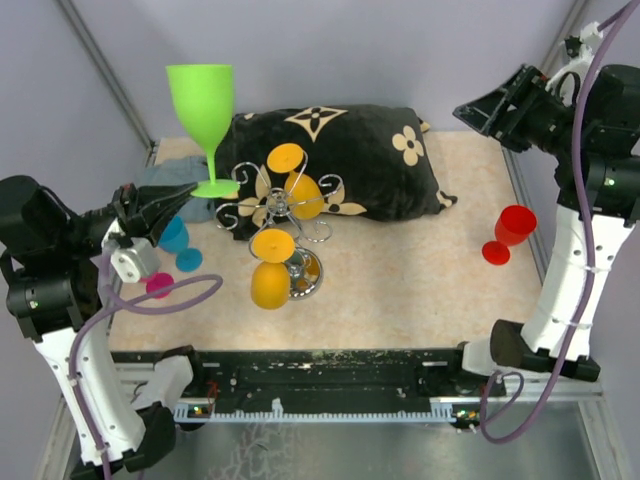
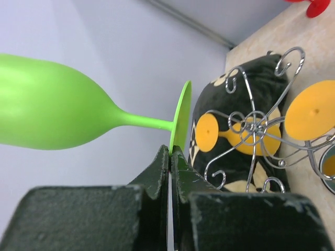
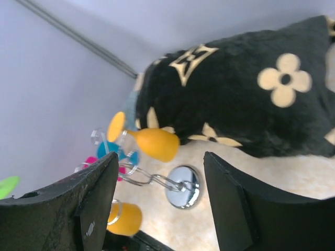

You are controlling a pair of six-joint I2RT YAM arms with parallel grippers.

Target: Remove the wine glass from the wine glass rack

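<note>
Beige tabletop (image 1: 420, 300) inside a grey-walled enclosure, with a black flower-print pillow (image 1: 370, 170) lying across the back.

1. The wine glass rack (image 1: 281, 206) stands mid-table in front of the pillow, on its shiny round base. Two orange glasses (image 1: 303, 195) hang from its scroll arms, bowls down.

2. The green wine glass (image 1: 203, 100) is not on the rack. It is held bowl up to the left of the rack and above the tabletop. In the left wrist view its foot (image 2: 180, 117) is apart from the wire scrolls, with nothing of the rack around the stem.

3. The left gripper (image 2: 170, 151) is pressed together on the rim of that foot, pinching the disc edge between its fingertips (a thin hold for a tall glass).

4. The right gripper (image 1: 475, 110) is spread, holds nothing, and is raised at the far right, well apart from the rack.

5. Loose glasses on the tabletop: a red glass (image 1: 513, 226) to the right, a blue glass (image 1: 174, 235) and a pink glass (image 1: 160, 285) near the left arm.

Assessment: the removal itself appears done for the green glass. What seems left is carrying it clear and setting it down. The edge pinch could let the glass tip. Whether the orange glasses also count cannot be told.
</note>
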